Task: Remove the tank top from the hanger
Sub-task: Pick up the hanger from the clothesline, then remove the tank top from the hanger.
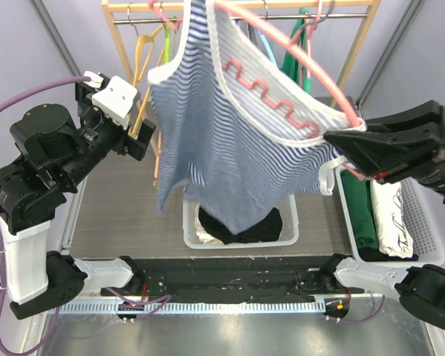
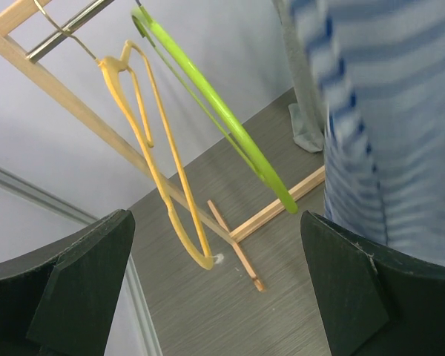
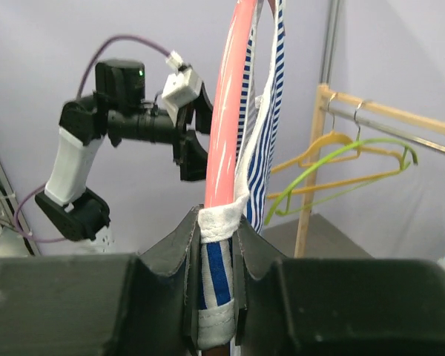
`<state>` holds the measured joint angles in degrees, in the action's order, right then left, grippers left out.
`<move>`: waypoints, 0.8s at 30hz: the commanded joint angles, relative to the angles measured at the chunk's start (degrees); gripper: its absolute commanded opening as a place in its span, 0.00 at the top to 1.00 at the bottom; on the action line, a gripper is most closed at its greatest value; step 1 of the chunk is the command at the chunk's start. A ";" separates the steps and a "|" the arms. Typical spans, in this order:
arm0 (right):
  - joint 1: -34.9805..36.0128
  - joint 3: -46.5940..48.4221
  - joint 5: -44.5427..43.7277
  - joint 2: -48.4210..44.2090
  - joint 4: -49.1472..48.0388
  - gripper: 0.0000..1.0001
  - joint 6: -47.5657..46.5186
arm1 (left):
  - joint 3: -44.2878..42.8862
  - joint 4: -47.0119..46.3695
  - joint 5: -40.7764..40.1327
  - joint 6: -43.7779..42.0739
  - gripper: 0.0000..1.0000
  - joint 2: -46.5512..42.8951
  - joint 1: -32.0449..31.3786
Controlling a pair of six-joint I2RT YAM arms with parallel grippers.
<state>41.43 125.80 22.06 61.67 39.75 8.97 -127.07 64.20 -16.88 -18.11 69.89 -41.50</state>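
A blue and white striped tank top (image 1: 230, 148) hangs on a pink hanger (image 1: 282, 44), tilted down to the right above the table. My right gripper (image 1: 335, 141) holds the hanger's lower right end. In the right wrist view its jaws (image 3: 216, 282) are shut on the pink hanger (image 3: 230, 111) with the tank top's white-edged strap (image 3: 261, 126) pinched over it. At the garment's left edge my left gripper (image 1: 142, 137) stands open and touches nothing. Between its wide black fingers (image 2: 81, 289) in the left wrist view there are the yellow and green hangers and part of the wooden rack, with the striped cloth (image 2: 386, 111) at the right.
A wooden rack (image 1: 122, 37) at the back carries a yellow hanger (image 2: 156, 148), a green hanger (image 2: 222, 119) and more clothes. A white basket (image 1: 289, 233) with dark cloth stands under the tank top. A bin (image 1: 423, 222) at the right holds folded green and white clothes.
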 commanded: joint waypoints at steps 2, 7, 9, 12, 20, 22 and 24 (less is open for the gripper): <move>0.14 -8.35 -0.97 -0.67 3.05 0.99 -1.94 | -1.87 0.13 2.73 0.62 0.00 -0.45 0.19; 0.23 -14.17 -2.37 -2.60 5.95 0.99 -4.22 | -1.96 1.18 6.07 0.53 0.00 -1.07 0.19; 0.23 -15.32 -3.25 -3.31 6.83 0.99 -5.54 | -1.96 1.54 8.09 0.44 0.00 -1.24 0.19; 0.23 -15.85 -4.48 -4.36 7.89 0.99 -6.68 | -1.26 1.11 11.95 -0.08 0.00 -1.68 0.19; 0.23 -15.32 -11.95 -9.28 -5.54 0.99 -7.04 | -4.33 -1.19 14.59 1.23 0.00 0.25 0.27; 0.23 -13.23 -12.66 -9.20 -7.57 0.99 -7.04 | -4.33 -0.57 15.83 2.02 0.00 0.42 0.27; 0.14 -11.29 -12.57 -8.67 -7.49 0.99 -7.21 | -3.98 -0.57 15.48 2.29 0.00 0.25 0.19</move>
<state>41.52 109.12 12.45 54.15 46.30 3.05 -130.15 65.28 -3.62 -17.58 70.13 -41.50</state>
